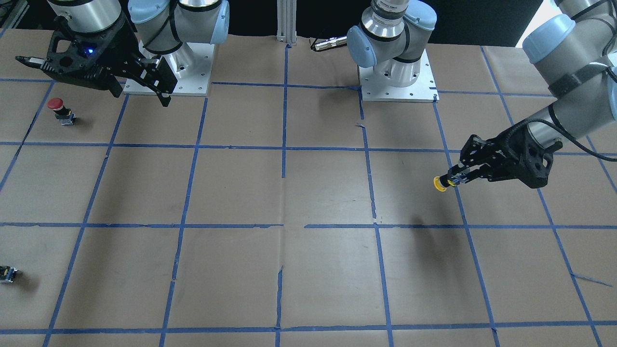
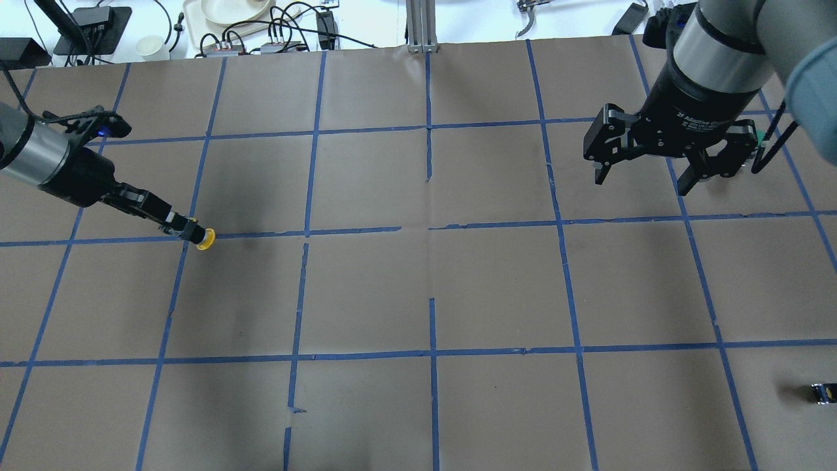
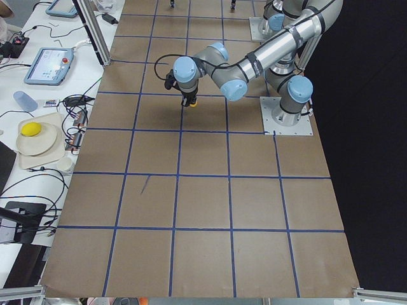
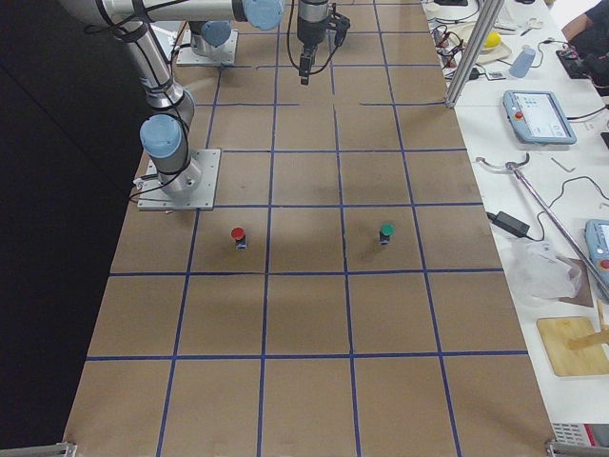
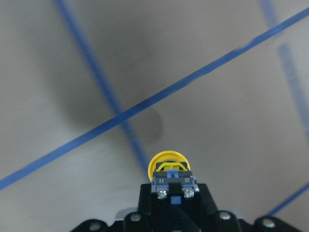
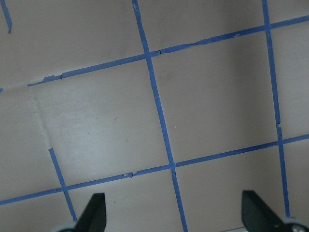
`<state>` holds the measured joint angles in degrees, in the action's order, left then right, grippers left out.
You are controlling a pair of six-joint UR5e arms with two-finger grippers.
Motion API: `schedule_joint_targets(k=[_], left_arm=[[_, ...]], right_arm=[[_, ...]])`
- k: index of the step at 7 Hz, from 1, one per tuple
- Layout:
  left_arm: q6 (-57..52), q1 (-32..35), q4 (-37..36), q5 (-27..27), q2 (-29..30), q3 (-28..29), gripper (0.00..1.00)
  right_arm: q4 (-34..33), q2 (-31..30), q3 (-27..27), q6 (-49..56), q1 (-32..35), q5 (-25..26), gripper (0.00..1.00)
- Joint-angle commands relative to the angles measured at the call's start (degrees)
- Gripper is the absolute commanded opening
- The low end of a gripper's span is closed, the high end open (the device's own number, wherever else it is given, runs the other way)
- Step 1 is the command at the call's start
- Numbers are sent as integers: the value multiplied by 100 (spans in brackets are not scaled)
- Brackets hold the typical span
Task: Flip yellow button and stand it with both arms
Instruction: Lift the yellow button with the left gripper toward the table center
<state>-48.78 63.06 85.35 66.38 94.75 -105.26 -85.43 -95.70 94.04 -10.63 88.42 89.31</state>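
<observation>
The yellow button (image 2: 204,240) is gripped by its black body and metal base in my left gripper (image 2: 188,230). It is held above the table with its cap pointing away from the fingers. It also shows in the front view (image 1: 439,183) and in the left wrist view (image 5: 167,162), where the gripper (image 5: 174,187) is shut on it. My right gripper (image 2: 644,182) hangs open and empty above the table's far right, well away from the button. Its fingertips (image 6: 94,209) show wide apart in the right wrist view.
A red-capped button (image 1: 58,109) stands near the right arm's base plate (image 1: 193,72). A green-capped button (image 4: 385,231) stands two cells farther out. The red-capped button's black body shows at the near right edge of the top view. Blue tape lines grid the brown table.
</observation>
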Motion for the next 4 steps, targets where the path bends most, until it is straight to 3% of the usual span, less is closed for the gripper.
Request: schedule_joint_targets(k=[1, 4], left_arm=[[1679, 722, 587, -1690, -596, 14, 9], [3554, 1953, 509, -3809, -809, 14, 7]], right_arm=[[-9, 7, 0, -44, 0, -1, 100], [-44, 312, -34, -149, -166, -123, 100]])
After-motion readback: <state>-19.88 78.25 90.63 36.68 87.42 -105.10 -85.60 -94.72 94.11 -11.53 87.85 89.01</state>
